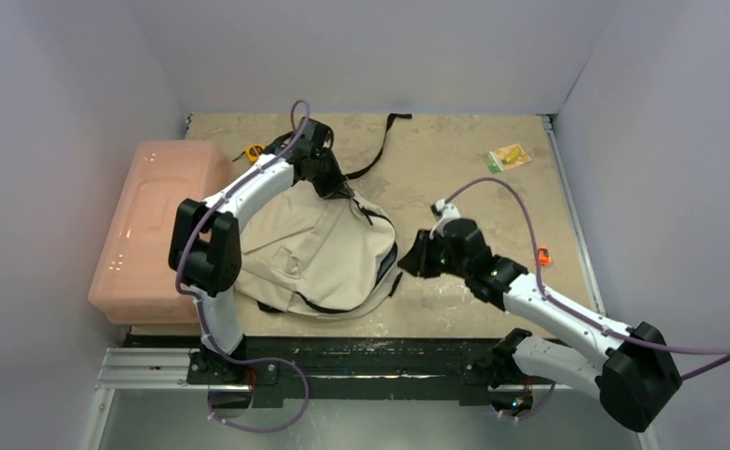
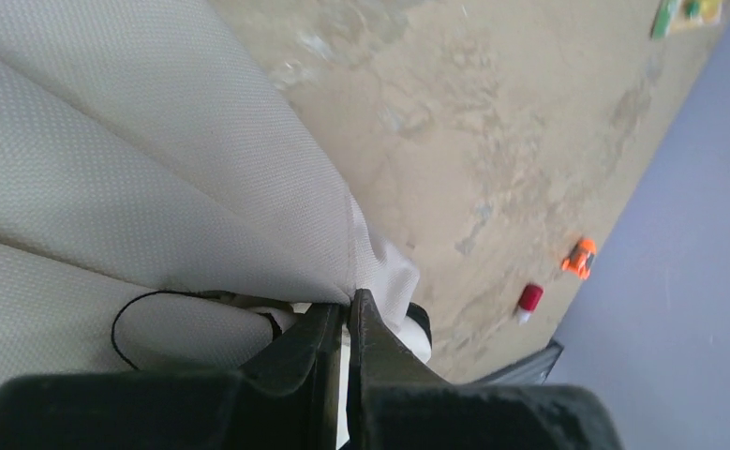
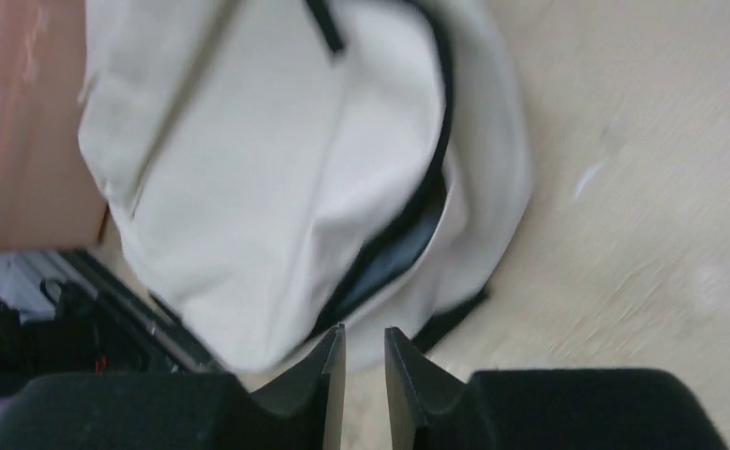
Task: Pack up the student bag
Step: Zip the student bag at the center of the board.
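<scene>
— Tan table, grey walls. What is the left gripper doing?
— Clenched on a fold of the student bag, which lies toward the table's near-left edge, beside the pink bin. The right gripper, slightly parted, holds nothing.
— Risk?
— Thin cloth could slip free under a pull. The left arm arches over the bag; the right reaches in low.

Robot lab test cell, not a home or shop. Bare pale walls box in a scuffed tan table on three sides. White arms are bolted to a metal rail, with purple cables hanging loose. Only staged props: backpack pinched in the left fingers, pink bin past it from the right fingers, small orange item to the right of the left fingertips.
</scene>
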Controlling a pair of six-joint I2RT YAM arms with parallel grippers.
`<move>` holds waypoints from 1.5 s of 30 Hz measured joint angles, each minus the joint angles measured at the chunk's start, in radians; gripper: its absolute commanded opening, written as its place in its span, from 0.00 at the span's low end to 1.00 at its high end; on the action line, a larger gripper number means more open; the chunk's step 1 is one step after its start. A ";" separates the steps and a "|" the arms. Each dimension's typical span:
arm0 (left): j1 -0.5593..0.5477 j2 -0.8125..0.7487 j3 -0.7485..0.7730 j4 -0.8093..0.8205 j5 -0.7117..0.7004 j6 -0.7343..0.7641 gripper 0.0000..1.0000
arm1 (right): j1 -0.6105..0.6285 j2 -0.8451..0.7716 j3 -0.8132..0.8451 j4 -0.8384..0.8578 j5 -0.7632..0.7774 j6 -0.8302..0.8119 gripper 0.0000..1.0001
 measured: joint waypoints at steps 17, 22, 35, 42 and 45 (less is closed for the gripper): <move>-0.243 -0.450 -0.269 0.006 0.018 0.346 0.80 | -0.259 0.246 0.184 0.050 -0.220 -0.182 0.53; -0.476 -0.398 -0.294 0.014 -0.079 0.420 0.84 | -0.261 0.222 0.152 0.064 -0.222 -0.153 0.54; -0.536 -0.157 -0.294 -0.045 -0.291 0.471 0.10 | -0.289 0.126 0.035 0.080 -0.225 -0.109 0.60; -0.536 -0.240 -0.295 -0.105 -0.441 0.473 0.00 | -0.289 0.211 0.036 0.091 -0.274 -0.114 0.61; -0.535 -0.289 -0.314 -0.112 -0.484 0.470 0.00 | -0.288 0.219 0.060 0.089 -0.270 -0.112 0.62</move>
